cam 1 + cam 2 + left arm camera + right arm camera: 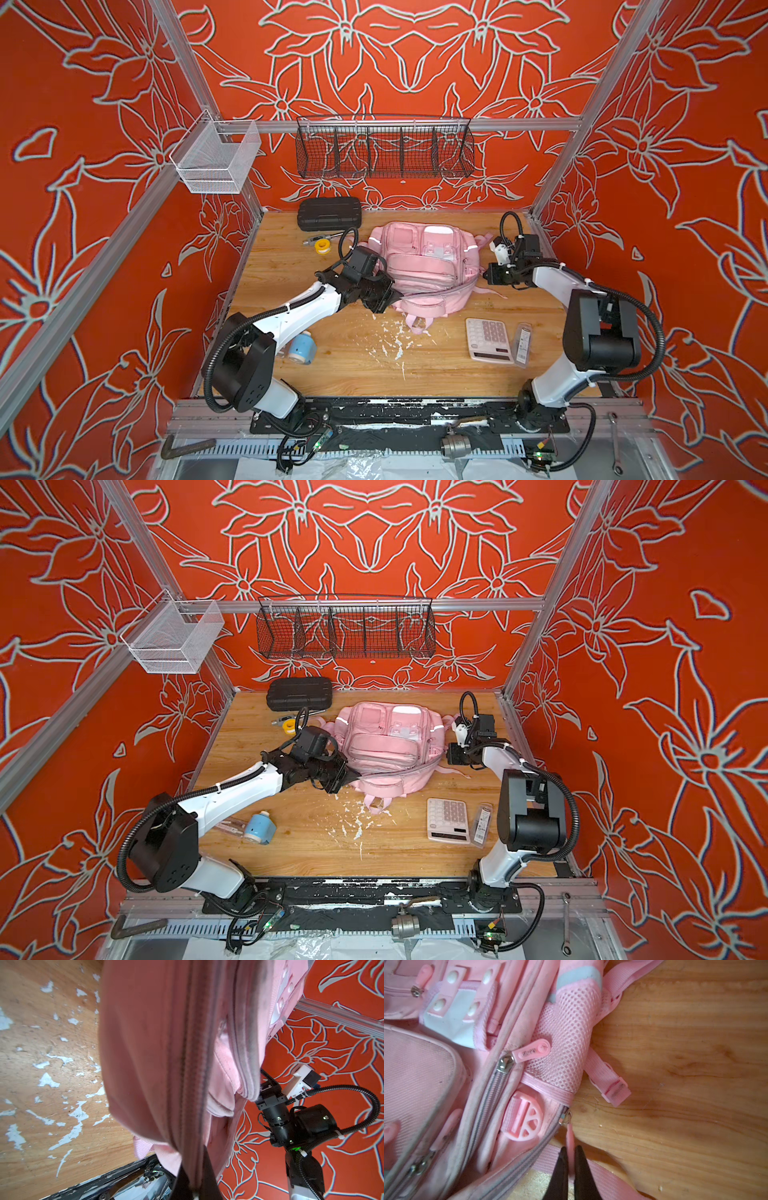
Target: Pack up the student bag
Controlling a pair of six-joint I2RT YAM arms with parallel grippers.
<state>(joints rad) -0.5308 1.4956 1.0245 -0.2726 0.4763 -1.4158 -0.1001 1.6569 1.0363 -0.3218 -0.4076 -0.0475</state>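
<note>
1. Two black fingers of the right gripper point(571, 1148) stand narrow, pinching a pink zipper pull point(569, 1136) at the side of the student bag point(425, 1074). Only the right wrist view shows this.
2. Fingers of the left gripper point(194, 1159) are closed on a fold of bag fabric beside a long zipper, clear only in the left wrist view.
3. Both top views place the bag toward the rear middle of the worktop point(457, 374), between the grippers.
4. Only the top views show the calculator point(488, 340) toward the right edge and the black case point(329, 213) at the rear left corner.

Robot test cell, aluminium frame point(523, 124) (patterned walls point(415, 62))
</note>
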